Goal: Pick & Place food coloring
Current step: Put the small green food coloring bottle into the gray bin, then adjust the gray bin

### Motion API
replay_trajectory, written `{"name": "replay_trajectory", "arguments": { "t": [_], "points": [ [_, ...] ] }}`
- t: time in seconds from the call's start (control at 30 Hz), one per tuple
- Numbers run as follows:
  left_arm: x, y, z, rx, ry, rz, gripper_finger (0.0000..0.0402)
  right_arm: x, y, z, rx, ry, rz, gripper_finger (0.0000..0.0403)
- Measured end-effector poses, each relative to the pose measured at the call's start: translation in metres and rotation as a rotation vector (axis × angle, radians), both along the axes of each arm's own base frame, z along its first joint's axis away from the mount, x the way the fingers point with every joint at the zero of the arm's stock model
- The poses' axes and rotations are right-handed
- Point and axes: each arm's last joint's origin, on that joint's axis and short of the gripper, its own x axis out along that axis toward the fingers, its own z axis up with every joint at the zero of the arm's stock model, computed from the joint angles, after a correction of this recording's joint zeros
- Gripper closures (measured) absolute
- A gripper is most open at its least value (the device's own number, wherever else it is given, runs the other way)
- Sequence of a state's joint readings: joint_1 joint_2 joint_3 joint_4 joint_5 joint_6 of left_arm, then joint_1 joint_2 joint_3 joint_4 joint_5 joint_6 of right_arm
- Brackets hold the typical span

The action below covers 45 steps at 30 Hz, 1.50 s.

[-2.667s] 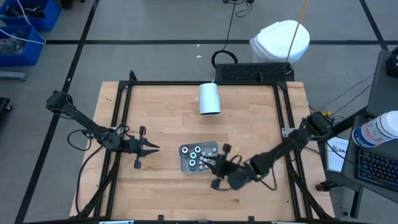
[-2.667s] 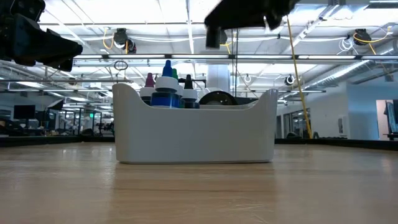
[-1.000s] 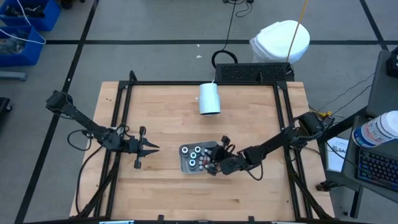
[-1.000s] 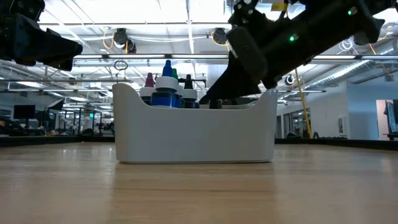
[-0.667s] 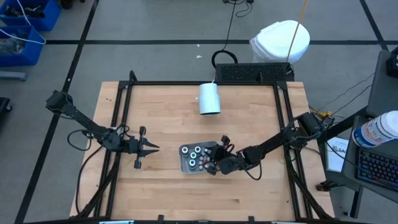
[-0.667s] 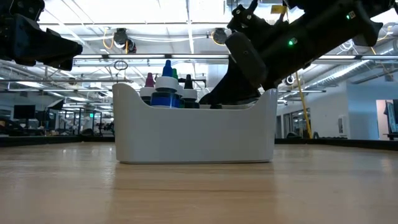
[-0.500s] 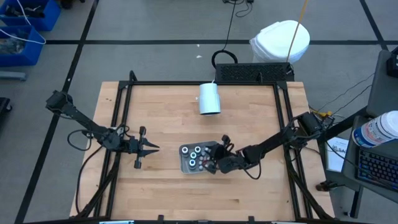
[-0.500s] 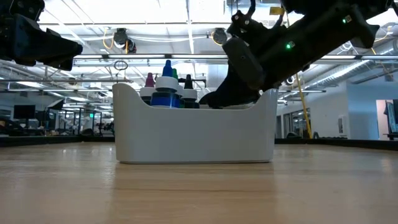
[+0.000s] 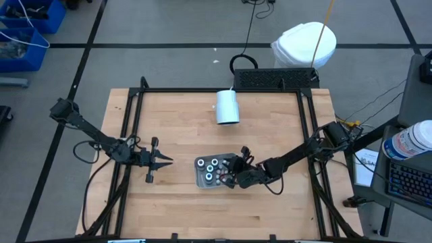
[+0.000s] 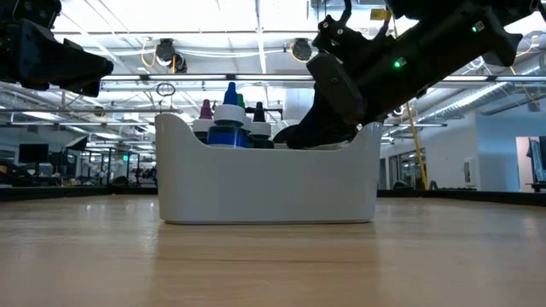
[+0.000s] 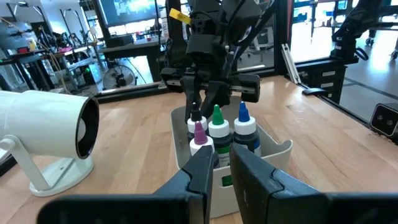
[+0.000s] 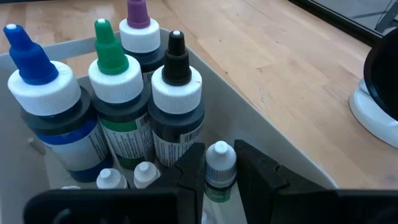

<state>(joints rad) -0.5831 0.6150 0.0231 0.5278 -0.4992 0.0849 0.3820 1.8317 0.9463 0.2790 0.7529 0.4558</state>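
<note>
A white tray [image 9: 198, 177] stands on the wooden table near its front middle. It holds the food coloring: wider white-capped bottles with blue [image 12: 38, 87], green [image 12: 113, 78], purple [image 12: 138, 34] and black [image 12: 176, 84] tips, and small white-capped bottles [image 12: 144, 175]. My right gripper [image 9: 231, 177] reaches into the tray's right end and is slightly open around one small bottle [image 12: 219, 160]. My left gripper [image 9: 164, 160] hangs slightly open to the left of the tray, touching nothing. My right gripper has a small white-capped bottle between its two fingers [image 12: 191, 167], at its body just below the cap [image 12: 217, 188]. The fingers slant down from the table's right side. The bottle stands upright inside the tray; its bottom is hidden by the gripper.
A large white cylinder cup [image 9: 227, 106] lies on its side on a stand near the table's far edge. A black frame [image 9: 135, 121] runs around the tabletop. Bare wood lies between the cup and the tray and along the near edge.
Within the last second nothing has visibly moved. Before that, my right gripper came from the near side of the tray, over its right end and down among the bottles.
</note>
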Motion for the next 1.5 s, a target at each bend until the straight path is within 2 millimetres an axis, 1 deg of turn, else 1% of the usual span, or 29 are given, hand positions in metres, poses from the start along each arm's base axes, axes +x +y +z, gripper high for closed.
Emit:
{"name": "replay_trajectory", "arguments": {
  "t": [0.13,0.33,0.43,0.7,0.77,0.83,0.93,1.03,1.1,1.17,1.2,1.3,1.4,1.43,1.5],
  "points": [
    [0.0,0.0,0.0,0.0,0.0,0.0,0.0339,0.0,0.0,0.0,0.001,0.0,0.001,0.0336],
    [0.0,0.0,0.0,-0.001,0.0,0.0,0.0339,0.0,-0.001,0.0,0.02,-0.01,-0.01,0.0305],
    [0.0,0.0,0.0,-0.003,0.0,0.0,0.0339,0.0,-0.001,0.0,0.024,-0.012,-0.012,0.0297],
    [0.0,0.0,0.0,-0.004,0.0,0.0,0.0339,0.001,0.0,0.002,0.025,-0.013,0.014,0.0298],
    [0.0,0.0,0.0,-0.005,0.0,0.0,0.0339,0.001,0.003,0.007,0.007,-0.026,0.043,0.0298],
    [0.0,0.0,0.0,-0.022,0.001,0.001,0.0339,-0.002,0.008,0.019,-0.006,-0.049,0.085,0.0299],
    [0.0,0.0,0.0,-0.069,0.006,-0.005,0.0339,-0.013,0.017,0.045,-0.026,-0.078,0.153,0.0309],
    [0.0,-0.002,0.0,-0.097,0.014,-0.049,0.0339,-0.031,0.028,0.071,-0.076,-0.089,0.228,0.0335],
    [0.0,-0.002,0.0,-0.098,0.017,-0.079,0.0339,-0.047,0.033,0.083,-0.112,-0.061,0.237,0.0363],
    [0.0,-0.003,-0.001,-0.096,0.023,-0.105,0.0339,-0.062,0.033,0.089,-0.131,-0.011,0.232,0.039],
    [0.0,-0.004,-0.002,-0.093,0.031,-0.121,0.0339,-0.068,0.033,0.091,-0.133,0.015,0.227,0.0396],
    [0.001,-0.006,-0.006,-0.09,0.072,-0.155,0.035,-0.084,0.035,0.087,-0.125,0.088,0.197,0.0392],
    [0.005,-0.008,-0.014,-0.101,0.129,-0.136,0.0387,-0.095,0.036,0.078,-0.1,0.17,0.168,0.0397],
    [0.006,-0.009,-0.017,-0.104,0.146,-0.12,0.0394,-0.097,0.036,0.073,-0.09,0.197,0.152,0.04],
    [0.009,-0.009,-0.021,-0.131,0.163,-0.079,0.0394,-0.101,0.036,0.064,-0.086,0.246,0.12,0.0401]
  ]
}}
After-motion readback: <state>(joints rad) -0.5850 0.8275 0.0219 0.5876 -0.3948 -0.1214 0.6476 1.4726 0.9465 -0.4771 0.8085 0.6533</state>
